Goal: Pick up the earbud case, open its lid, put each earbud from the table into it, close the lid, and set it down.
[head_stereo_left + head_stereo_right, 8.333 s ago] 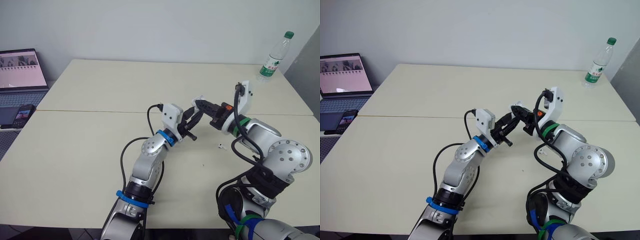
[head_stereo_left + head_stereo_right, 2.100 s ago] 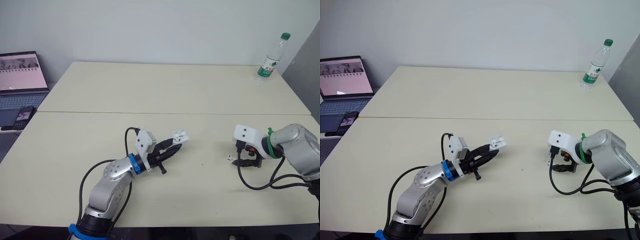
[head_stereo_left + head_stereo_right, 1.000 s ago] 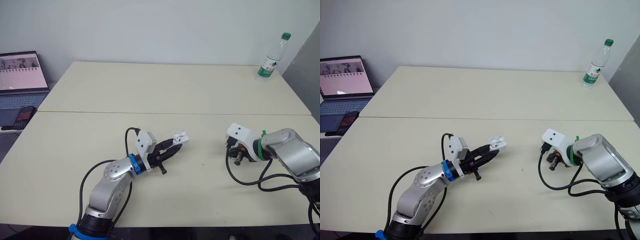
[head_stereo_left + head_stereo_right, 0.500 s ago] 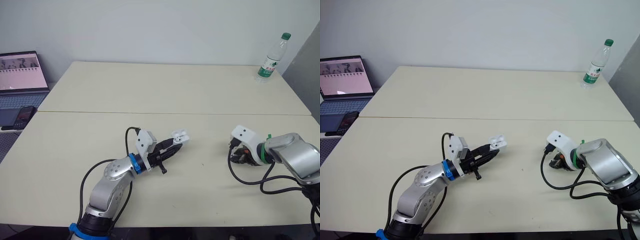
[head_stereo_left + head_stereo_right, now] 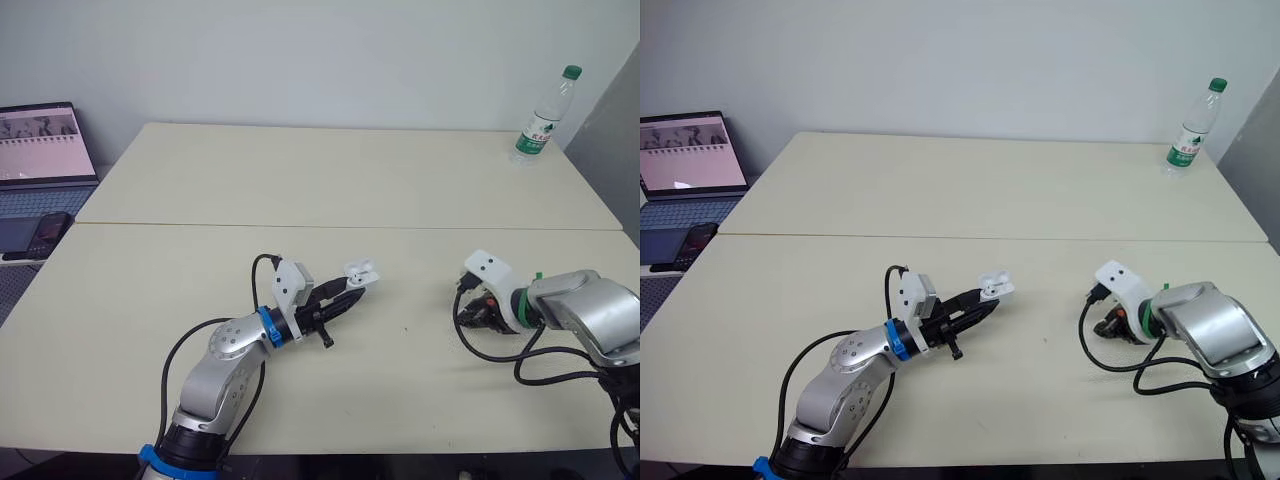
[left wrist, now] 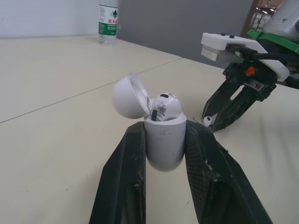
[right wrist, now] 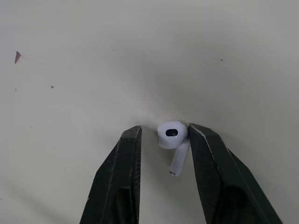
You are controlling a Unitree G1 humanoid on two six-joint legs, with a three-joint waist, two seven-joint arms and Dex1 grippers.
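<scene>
Because the earbud (image 7: 172,135) is tiny, light, hard and probably slick, it should be pinched squarely across its bulb, not the thin stem. It lies on the table (image 7: 70,56) between the narrowly parted right jaws, against one of them. Nearly closed, the left jaws clamp the open earbud case (image 6: 163,140).

A pale cream counter (image 5: 300,180) has a seam running across it, with a plain white wall (image 5: 300,60) behind. An open laptop (image 5: 40,140) sits off its left edge, and a water bottle (image 5: 540,115) stands at its far right corner.
</scene>
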